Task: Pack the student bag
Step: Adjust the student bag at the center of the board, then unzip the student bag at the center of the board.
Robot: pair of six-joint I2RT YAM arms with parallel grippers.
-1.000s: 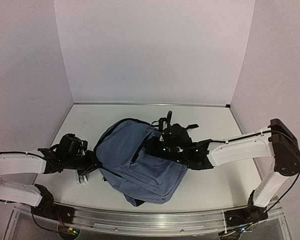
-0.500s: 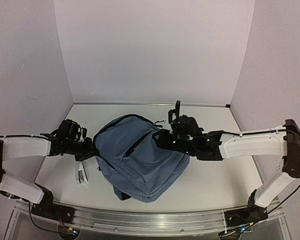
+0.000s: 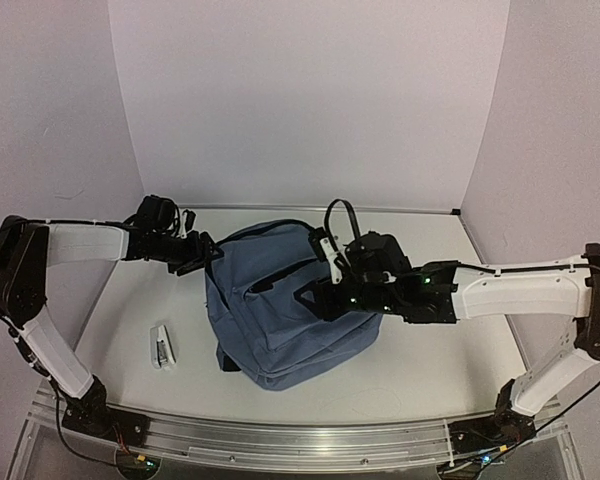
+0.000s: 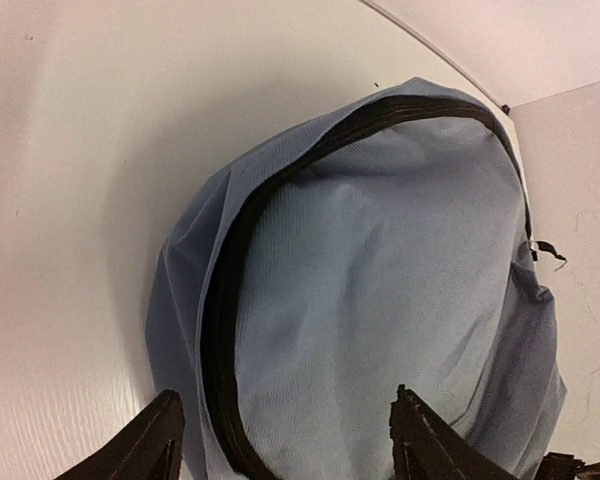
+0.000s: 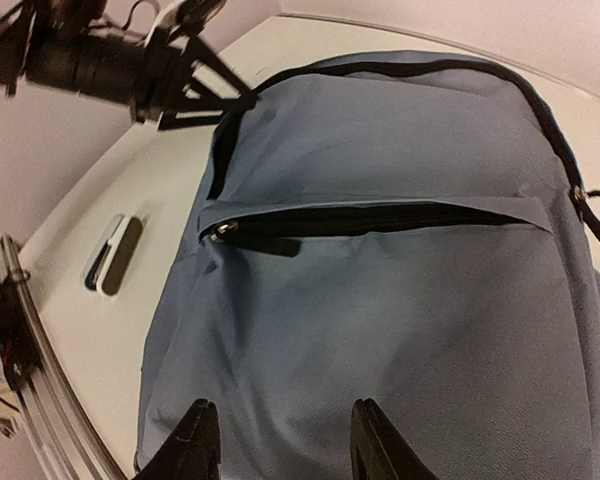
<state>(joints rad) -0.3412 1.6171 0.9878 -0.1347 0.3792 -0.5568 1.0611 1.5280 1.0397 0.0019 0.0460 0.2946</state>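
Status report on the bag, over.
Left gripper open at top edge, right gripper open over front. Student bag lies flat. Small white item aside, clear.

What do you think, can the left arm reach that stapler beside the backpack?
Probably yes. The stapler lies in the open on the table, on that arm's side and apart from the backpack. The left hand is open, holding nothing, and nothing stands between them.
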